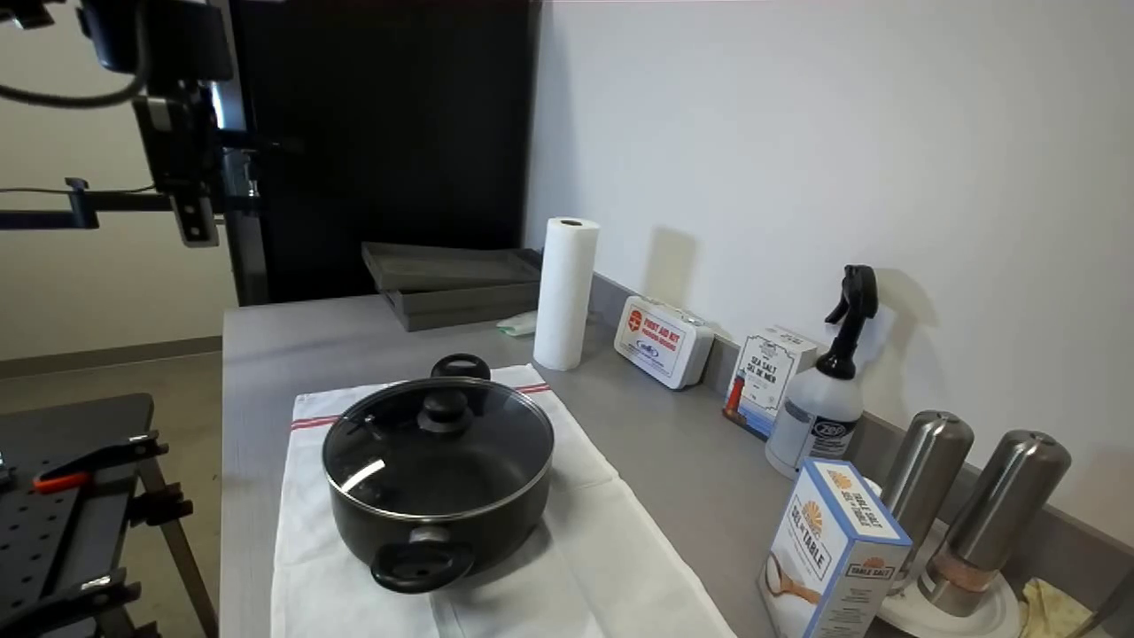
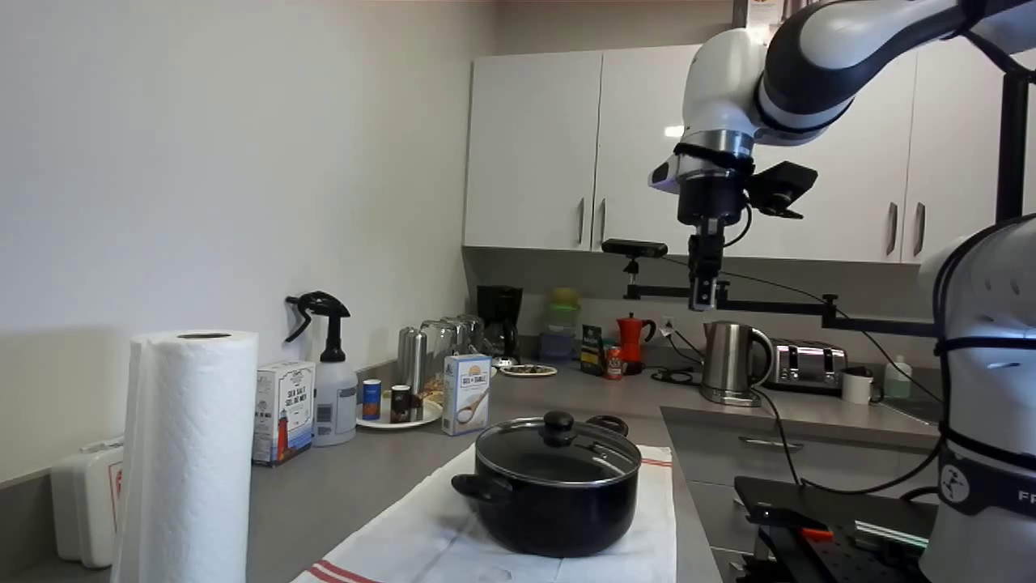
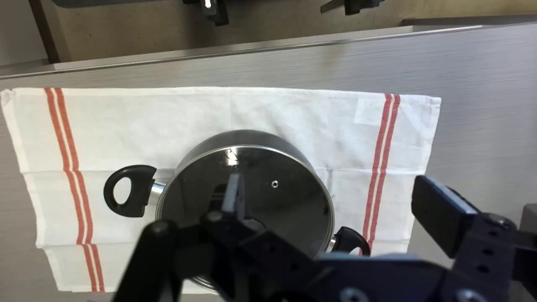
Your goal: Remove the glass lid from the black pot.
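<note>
The glass lid (image 1: 478, 470) sits flat on the black pot (image 1: 509, 523), its black knob up. Both also show in an exterior view, the lid (image 2: 526, 449) over the pot (image 2: 558, 522). My gripper (image 2: 702, 298) hangs well above the pot, pointing down and touching nothing; it also shows at the upper left of an exterior view (image 1: 199, 226). In the wrist view my gripper (image 3: 335, 197) is open and empty, its fingers wide apart. One finger overlaps the lid (image 3: 289, 209) there and hides the knob. The pot's wall (image 3: 247, 137) and both handles show there.
The pot stands on a white towel with red stripes (image 1: 620, 558) near the counter edge. A paper towel roll (image 1: 567, 292), first aid kit (image 1: 663, 341), spray bottle (image 1: 815, 416), salt box (image 1: 833, 549) and steel grinders (image 1: 930, 478) stand along the wall. Grey trays (image 1: 461, 301) lie at the counter's end.
</note>
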`<state>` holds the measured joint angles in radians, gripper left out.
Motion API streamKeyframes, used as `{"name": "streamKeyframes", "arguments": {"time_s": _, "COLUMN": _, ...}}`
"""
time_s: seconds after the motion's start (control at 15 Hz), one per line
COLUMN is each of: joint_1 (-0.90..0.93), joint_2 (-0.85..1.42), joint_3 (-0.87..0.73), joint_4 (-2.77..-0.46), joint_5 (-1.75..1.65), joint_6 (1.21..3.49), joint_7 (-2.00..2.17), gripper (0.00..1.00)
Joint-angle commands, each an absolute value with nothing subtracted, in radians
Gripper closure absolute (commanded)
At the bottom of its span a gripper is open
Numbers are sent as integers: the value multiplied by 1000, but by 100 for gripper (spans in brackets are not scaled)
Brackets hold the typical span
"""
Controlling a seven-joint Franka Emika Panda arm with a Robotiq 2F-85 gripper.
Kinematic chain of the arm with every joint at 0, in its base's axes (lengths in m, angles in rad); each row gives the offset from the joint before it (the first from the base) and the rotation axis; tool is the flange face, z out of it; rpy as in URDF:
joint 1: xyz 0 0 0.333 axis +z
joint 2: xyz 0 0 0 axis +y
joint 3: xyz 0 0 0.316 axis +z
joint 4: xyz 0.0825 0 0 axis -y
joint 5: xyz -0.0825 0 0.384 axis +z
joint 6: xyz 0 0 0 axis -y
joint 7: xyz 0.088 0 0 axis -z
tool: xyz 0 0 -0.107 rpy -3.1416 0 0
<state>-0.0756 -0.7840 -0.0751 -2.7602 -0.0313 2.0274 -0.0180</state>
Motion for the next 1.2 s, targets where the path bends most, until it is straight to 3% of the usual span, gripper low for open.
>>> {"name": "streamKeyframes", "arguments": {"time_s": 0.0, "joint_1": -101, "joint_2": -641, "joint_3": -68, "joint_4": -2724, "joint_5": -50, "joint_6": 2133, "joint_7": 7, "gripper": 0}}
{"name": "streamKeyframes", "arguments": {"time_s": 1.13, "joint_1": -115, "joint_2": -126, "joint_3": -87, "joint_4": -2573, "joint_5": -41, "joint_6": 2492, "joint_7": 8, "gripper": 0}}
